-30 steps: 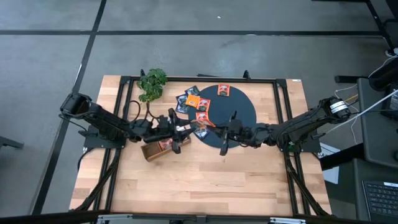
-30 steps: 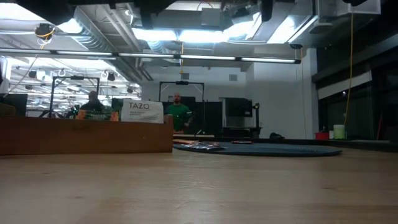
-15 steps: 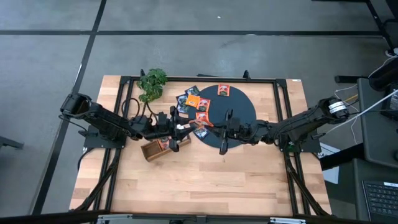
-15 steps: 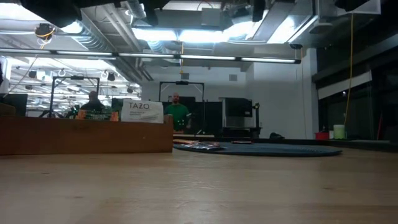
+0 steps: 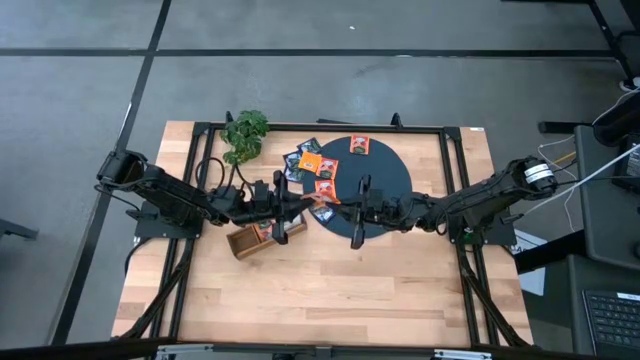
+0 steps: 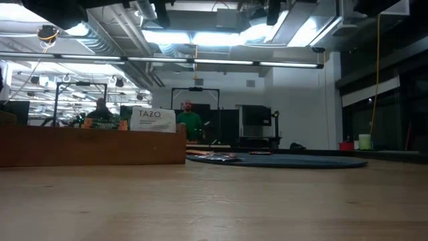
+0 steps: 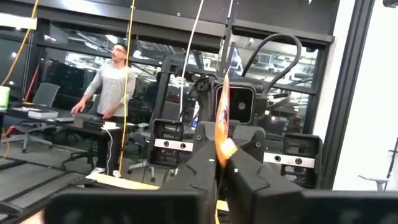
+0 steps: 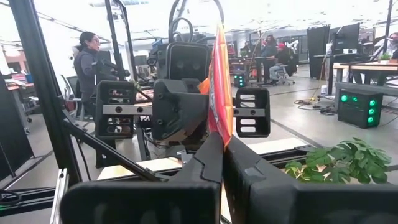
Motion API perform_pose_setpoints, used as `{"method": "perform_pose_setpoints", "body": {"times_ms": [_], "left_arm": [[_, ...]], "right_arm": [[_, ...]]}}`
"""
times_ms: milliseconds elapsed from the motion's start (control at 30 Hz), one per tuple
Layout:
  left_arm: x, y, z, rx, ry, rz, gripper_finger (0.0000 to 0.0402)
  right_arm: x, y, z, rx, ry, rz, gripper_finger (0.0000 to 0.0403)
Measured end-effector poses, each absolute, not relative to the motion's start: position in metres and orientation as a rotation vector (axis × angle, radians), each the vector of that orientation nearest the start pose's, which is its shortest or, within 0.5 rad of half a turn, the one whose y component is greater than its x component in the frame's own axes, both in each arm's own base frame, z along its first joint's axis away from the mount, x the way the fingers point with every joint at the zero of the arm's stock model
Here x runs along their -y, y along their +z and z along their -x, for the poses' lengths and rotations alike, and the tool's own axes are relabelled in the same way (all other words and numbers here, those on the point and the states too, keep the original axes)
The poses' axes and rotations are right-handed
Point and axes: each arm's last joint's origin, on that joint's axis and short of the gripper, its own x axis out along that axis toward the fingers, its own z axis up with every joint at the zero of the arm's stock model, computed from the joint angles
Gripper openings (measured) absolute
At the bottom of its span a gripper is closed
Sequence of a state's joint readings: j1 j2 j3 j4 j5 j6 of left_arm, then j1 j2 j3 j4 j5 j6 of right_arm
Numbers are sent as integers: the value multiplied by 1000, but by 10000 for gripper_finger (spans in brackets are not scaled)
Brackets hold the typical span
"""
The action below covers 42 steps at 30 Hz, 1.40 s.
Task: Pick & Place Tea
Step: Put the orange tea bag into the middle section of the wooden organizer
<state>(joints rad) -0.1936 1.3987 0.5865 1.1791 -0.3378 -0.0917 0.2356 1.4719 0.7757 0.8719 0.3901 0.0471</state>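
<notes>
Wrist views show me both hands pinched on one orange tea sachet: left hand and right hand meet above the tabletop, sachet upright between them.

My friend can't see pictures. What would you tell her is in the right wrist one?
The right gripper pinches an orange tea sachet upright between its dark fingers, and the left gripper facing it grips the same sachet. A green leafy plant is beside them, and a person stands in the room behind.
</notes>
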Motion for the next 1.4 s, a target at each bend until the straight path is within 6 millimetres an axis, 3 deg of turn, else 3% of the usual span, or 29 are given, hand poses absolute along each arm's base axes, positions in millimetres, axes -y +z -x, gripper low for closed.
{"method": "perform_pose_setpoints", "body": {"times_ms": [467,900,1100,1400], "left_arm": [[44,258,-273,327,134,179,3],[52,245,-273,169,160,171,2],[51,255,-269,-21,165,199,2],[52,277,-262,-482,156,270,2]], "right_arm": [[-63,269,-308,146,-150,-90,15],[-62,251,-304,-93,-159,-109,113],[-63,248,-281,-305,-171,-155,138],[-71,241,-259,-492,-177,-195,140]]}}
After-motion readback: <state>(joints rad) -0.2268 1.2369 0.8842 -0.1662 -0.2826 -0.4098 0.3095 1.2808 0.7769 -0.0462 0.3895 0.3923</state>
